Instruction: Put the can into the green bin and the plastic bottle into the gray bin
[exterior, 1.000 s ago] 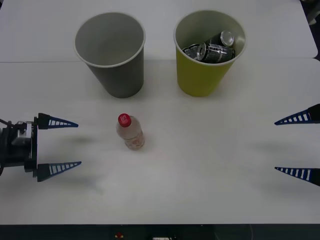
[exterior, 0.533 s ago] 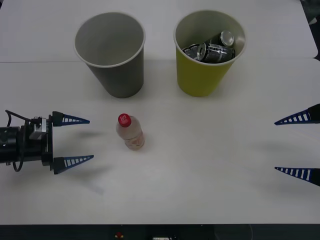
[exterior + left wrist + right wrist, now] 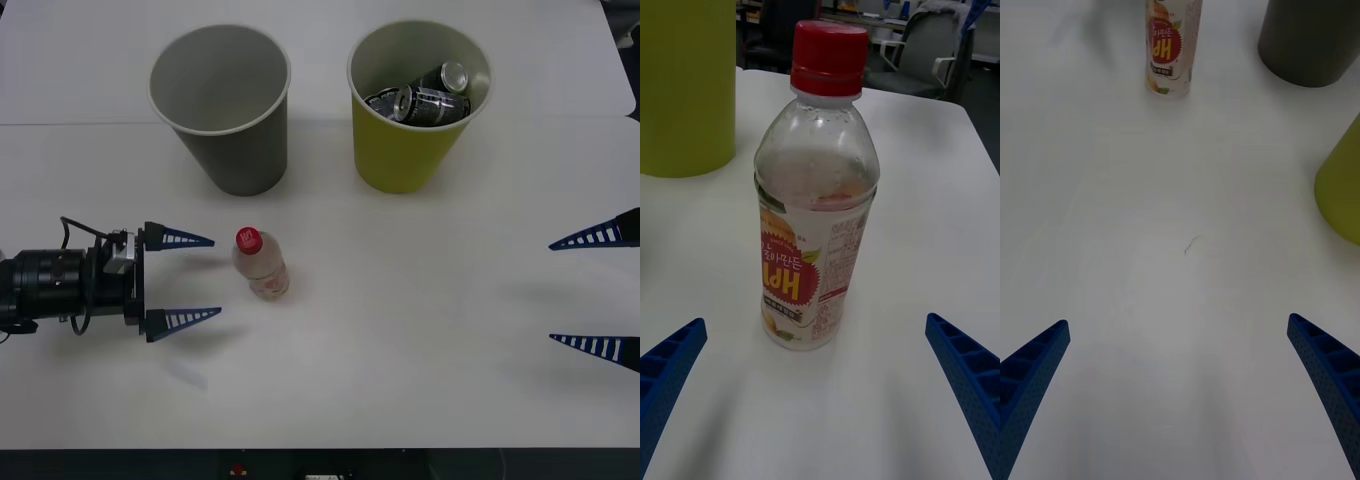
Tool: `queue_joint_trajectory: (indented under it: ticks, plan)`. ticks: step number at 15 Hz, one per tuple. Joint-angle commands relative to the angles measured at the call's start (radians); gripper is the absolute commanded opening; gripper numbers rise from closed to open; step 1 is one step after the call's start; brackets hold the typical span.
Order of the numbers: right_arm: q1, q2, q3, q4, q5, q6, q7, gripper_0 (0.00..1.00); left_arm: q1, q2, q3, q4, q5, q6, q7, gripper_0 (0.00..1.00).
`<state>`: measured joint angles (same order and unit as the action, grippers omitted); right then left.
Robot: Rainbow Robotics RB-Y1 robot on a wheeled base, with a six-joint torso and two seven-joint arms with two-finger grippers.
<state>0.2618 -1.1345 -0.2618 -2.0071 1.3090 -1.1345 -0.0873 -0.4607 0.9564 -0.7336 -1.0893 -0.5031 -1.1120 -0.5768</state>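
The plastic bottle (image 3: pixel 260 266) with a red cap stands upright on the white table, in front of the gray bin (image 3: pixel 222 105). In the left wrist view the plastic bottle (image 3: pixel 817 195) stands straight ahead between the blue fingers. My left gripper (image 3: pixel 198 278) is open, just left of the bottle and not touching it. The green bin (image 3: pixel 415 100) at the back right holds dark cans (image 3: pixel 425 93). At the right edge my right gripper (image 3: pixel 585 290) is open and holds nothing; its wrist view shows the bottle (image 3: pixel 1172 46), gray bin (image 3: pixel 1309 39) and green bin (image 3: pixel 1341 187).
The white table (image 3: pixel 420 330) has open surface between the bottle and the right gripper. A seam runs across the table behind the bins. Office chairs (image 3: pixel 921 49) stand beyond the far table edge.
My left gripper has moved right, toward the bottle, staying open. The bottle, bins and right gripper have not moved.
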Motion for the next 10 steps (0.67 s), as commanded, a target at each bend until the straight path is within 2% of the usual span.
queue_joint_trajectory:
  ticks: [1,10]
  plan:
    - [0.000,0.000,0.000,0.000,0.000,0.000,0.000,1.00,-0.021,-0.033,-0.024,-0.001,0.000,0.032,-0.001,1.00]
    - [0.000,0.000,0.000,0.000,0.000,0.000,0.000,1.00,-0.056,-0.157,-0.069,0.000,-0.002,0.135,0.000,1.00]
